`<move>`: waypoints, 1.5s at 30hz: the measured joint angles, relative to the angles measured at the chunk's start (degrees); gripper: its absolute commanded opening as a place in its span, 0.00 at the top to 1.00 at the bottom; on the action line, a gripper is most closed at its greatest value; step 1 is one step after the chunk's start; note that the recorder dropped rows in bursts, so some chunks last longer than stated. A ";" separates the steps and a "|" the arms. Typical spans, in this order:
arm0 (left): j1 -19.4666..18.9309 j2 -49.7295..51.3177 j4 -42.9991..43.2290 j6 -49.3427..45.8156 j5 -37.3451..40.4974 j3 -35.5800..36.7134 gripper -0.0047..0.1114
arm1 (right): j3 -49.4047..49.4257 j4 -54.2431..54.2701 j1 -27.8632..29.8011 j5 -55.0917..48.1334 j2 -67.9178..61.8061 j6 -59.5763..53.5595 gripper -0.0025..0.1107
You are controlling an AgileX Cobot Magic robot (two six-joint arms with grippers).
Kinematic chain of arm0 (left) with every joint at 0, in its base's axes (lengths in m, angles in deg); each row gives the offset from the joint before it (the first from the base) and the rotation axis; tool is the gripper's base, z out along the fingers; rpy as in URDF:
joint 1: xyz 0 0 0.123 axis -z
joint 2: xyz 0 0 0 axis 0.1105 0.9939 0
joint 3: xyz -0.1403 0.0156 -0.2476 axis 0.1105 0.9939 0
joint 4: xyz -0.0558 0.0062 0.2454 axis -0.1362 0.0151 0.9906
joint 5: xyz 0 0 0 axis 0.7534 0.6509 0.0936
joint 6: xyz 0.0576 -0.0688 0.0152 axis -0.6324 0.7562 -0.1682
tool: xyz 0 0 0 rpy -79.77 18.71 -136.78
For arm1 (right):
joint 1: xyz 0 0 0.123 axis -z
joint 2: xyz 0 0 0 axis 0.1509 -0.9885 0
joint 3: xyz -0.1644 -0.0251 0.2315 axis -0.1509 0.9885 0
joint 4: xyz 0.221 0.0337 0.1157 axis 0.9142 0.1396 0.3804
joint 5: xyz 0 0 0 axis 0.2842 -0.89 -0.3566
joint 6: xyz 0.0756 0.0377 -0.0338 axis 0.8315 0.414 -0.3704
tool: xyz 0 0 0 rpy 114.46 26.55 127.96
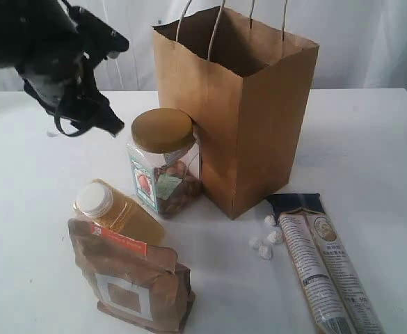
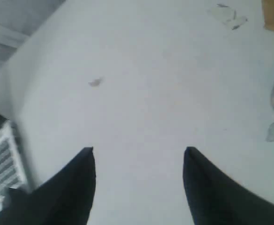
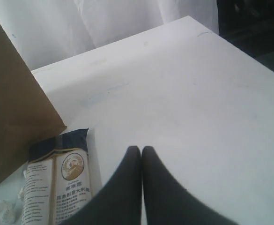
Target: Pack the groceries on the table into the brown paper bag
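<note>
Starting left of the brown paper bag (image 1: 252, 118): my left gripper (image 2: 139, 150) hangs in the air over the table (image 1: 370, 153), jaws standing apart, nothing between them but bare white surface below. Well out from the bag's front-left corner, the brown pouch with orange strip (image 1: 133, 282) stands upright. The yellow-grain bottle (image 1: 120, 212) lies on its side just behind it, white cap pointing away from the bag.

Closer in, the gold-lidded clear jar (image 1: 163, 163) stands upright, apparently touching the bag's left wall. I judge this one is mine to take. It sits below my left jaws and toward the bag, long axis vertical, and my left arm is clearly the nearer.

The bag stands open, mouth up. Right of the bag's foot, the long beige printed packet (image 1: 328, 271) lies flat, its long axis running away from the bag, with small white lumps (image 1: 264, 243) beside it.

My right gripper (image 3: 141, 149) hovers right of the bag, fingers pressed together on nothing; the packet lies on its bag side.
</note>
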 measured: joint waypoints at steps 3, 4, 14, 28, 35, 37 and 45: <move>0.00 -1.93 -0.56 -16.75 5.98 -2.78 0.45 | 0.00 0.00 0.00 0.00 0.00 0.00 0.98; -0.14 -2.71 -2.39 -22.41 7.16 -2.80 0.45 | 0.00 0.00 0.00 0.00 0.00 0.00 0.98; -1.17 -7.43 -16.57 -66.79 20.99 4.17 0.45 | 0.00 0.00 0.00 0.00 0.00 0.00 0.98; -1.86 -11.91 -30.71 -93.88 18.87 13.62 0.14 | 0.00 0.00 0.00 0.00 0.00 0.00 0.98; -1.86 -11.91 -32.48 -95.48 9.35 14.29 0.14 | 0.00 0.00 0.00 0.00 0.00 0.00 0.98; -1.86 -11.91 -33.09 -95.48 6.36 14.29 0.14 | 0.00 0.00 0.00 0.00 0.00 0.00 0.98; -1.86 -11.60 -40.44 -95.52 -3.73 14.29 0.14 | 0.00 -0.05 0.00 0.00 0.00 0.00 0.98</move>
